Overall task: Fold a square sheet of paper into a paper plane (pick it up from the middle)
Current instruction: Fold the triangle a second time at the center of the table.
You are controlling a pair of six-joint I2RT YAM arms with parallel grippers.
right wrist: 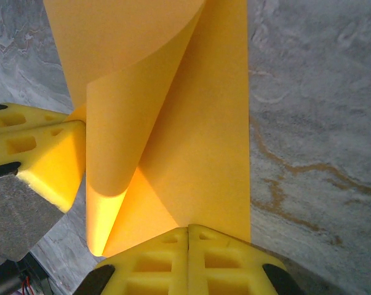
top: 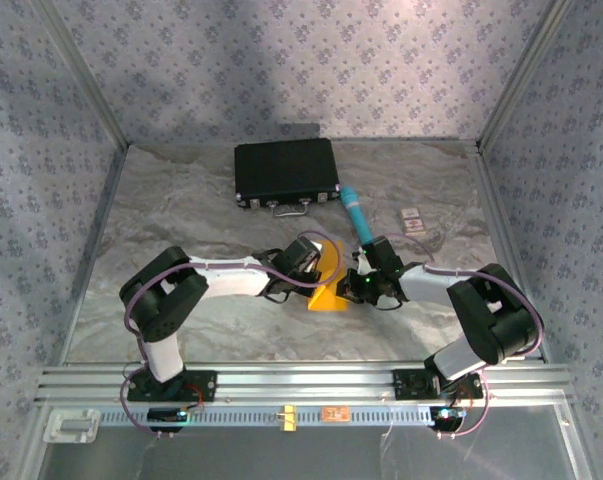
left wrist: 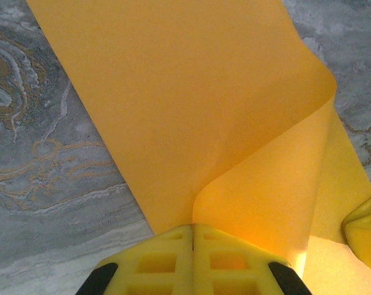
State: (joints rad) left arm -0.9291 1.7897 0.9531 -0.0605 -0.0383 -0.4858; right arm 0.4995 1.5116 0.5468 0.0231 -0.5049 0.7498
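From their bases at the near edge of the table, both arms reach inward and meet over its middle, where the square sheet of paper lies between them on the marbled surface. The left gripper has its yellow fingers pressed together with one edge of the sheet pinched in the seam. The right gripper clamps another edge the same way, with no gap between its pads. Each wrist view catches the other gripper's yellow finger just beside the paper. The sheet is bent over on itself in a soft rounded curl with no sharp crease visible, so this looks like the first fold, begun but not set, and nothing resembles a plane yet. The next move probably calls for bringing the two held edges into line, flattening the sheet on the table and pressing along the bend to fix the crease. If either pinch slips, the fold would likely come out skewed. Beyond the grippers lies a teal tube with a small card to its right, and farther back a black case, all apart from the paper.
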